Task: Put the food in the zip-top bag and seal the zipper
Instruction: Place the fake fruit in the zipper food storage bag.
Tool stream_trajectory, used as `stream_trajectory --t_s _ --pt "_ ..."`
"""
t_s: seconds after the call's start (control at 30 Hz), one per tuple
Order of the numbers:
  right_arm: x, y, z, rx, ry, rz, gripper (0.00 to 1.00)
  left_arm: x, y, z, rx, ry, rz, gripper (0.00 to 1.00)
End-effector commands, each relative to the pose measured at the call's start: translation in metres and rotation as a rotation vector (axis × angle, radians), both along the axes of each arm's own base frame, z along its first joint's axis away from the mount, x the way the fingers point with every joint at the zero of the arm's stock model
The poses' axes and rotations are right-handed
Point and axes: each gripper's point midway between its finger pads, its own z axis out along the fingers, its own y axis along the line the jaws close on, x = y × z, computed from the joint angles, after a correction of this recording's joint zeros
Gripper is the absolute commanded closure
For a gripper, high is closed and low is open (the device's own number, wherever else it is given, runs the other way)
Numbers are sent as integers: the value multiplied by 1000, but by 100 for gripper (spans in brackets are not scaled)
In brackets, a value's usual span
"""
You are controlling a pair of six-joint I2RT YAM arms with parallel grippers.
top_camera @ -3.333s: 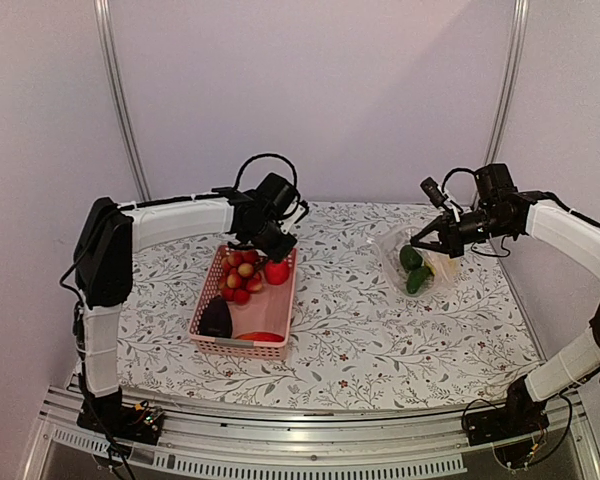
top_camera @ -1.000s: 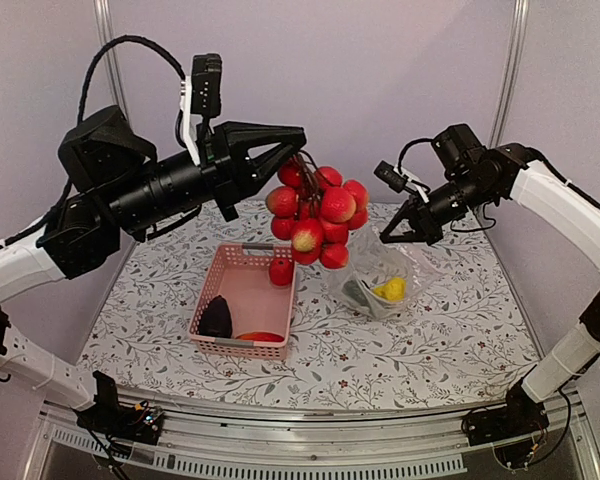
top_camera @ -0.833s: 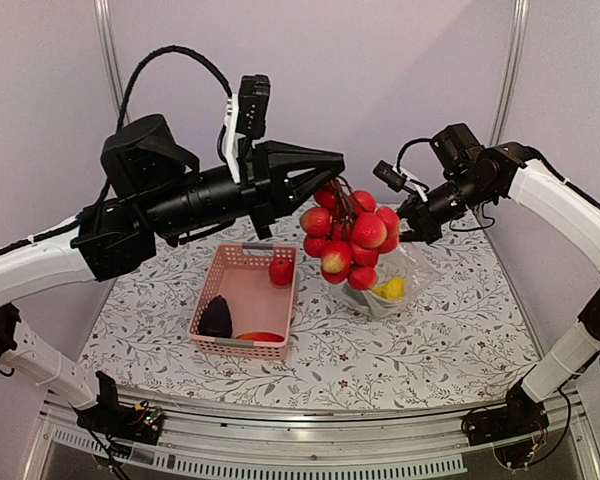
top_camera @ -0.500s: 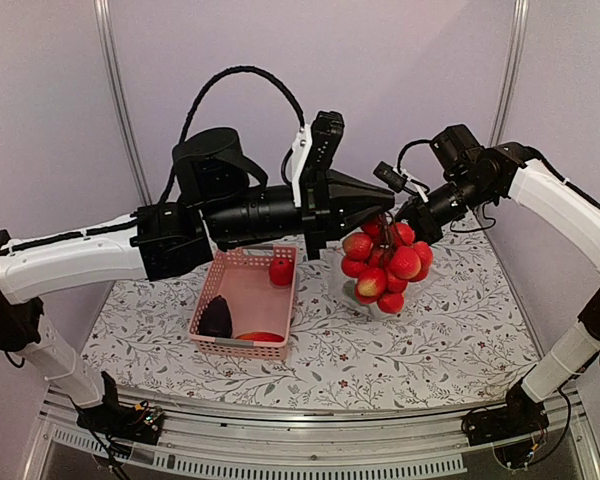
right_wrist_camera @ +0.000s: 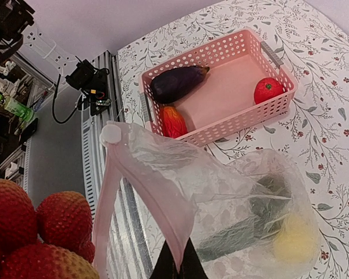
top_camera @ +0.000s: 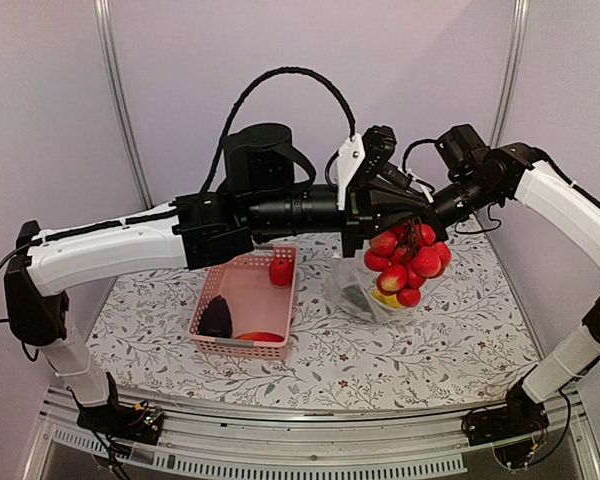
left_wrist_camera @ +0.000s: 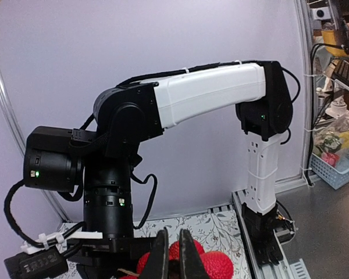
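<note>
Left tool (left_wrist_camera: 173,244) pinched shut on stem of red fruit cluster (top_camera: 408,262), hanging beside zip-top bag (right_wrist_camera: 238,192) mouth; right tool (right_wrist_camera: 177,264) closed on bag's rim.

The left arm (top_camera: 110,250) stretches long and nearly level from its base at the near left across toward the far right, its black wrist (top_camera: 280,205) held high. The left tool (top_camera: 398,222) points right and slightly down. In the left wrist view its fingers (left_wrist_camera: 161,256) stand almost together, clamped on the stem of the fruit bunch (top_camera: 410,262) hanging beneath. The right arm (top_camera: 565,205) rises from the near right, folds at the elbow and comes in leftward and down. The right tool (top_camera: 435,208), just beside the left tool, is pinched on the bag (right_wrist_camera: 163,192) rim.
</note>
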Motion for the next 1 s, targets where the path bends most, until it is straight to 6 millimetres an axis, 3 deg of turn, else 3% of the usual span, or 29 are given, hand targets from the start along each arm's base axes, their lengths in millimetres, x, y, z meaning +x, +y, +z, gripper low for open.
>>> stream_trajectory --t_s 0.0,0.37,0.97 --pt "-13 -1 6 18 13 19 100 -4 -10 -3 31 -58 -7 100" --pt "-19 -7 10 14 -14 12 100 23 -13 -60 223 -110 118 100" --pt "-18 -6 13 23 -19 10 100 40 -18 -118 358 -149 189 100"
